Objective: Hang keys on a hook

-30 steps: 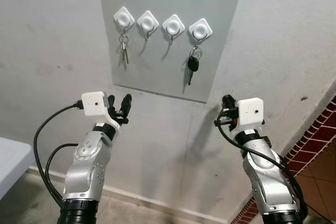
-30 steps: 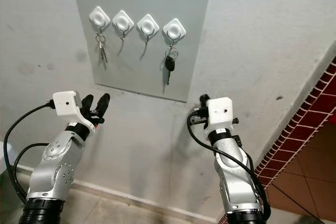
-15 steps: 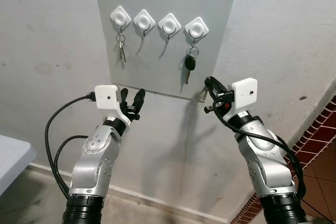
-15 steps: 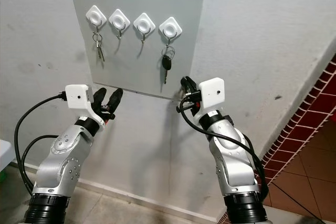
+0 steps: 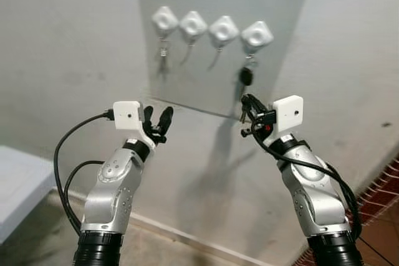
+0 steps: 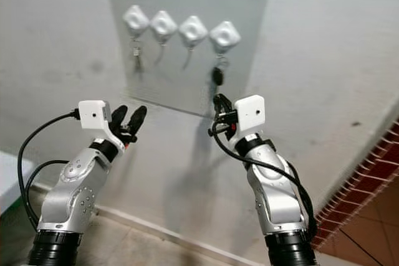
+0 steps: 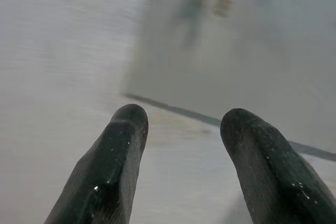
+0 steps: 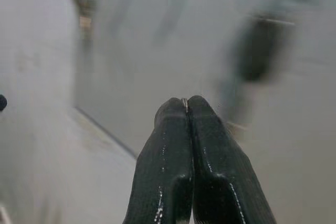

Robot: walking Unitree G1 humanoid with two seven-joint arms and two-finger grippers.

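The grey panel on the wall sets the scene, and everything hangs off it: four white hooks run in a row across its upper part, all a bit smeared with blur. At the row's left end a small key set dangles, at the right end a black car key hangs long axis straight down, and the two middle hooks look bare, though the blur makes that a judgement. Below the panel's lower edge, the right gripper sits just under the car key, its fingers pressed tight together with a thin sliver of metal showing at the tips; what it is I cannot tell. The left gripper waits under the panel's left part with fingers spread and nothing between them. So the free hooks lie up and to the left of the right gripper, the nearer arm for that reach.
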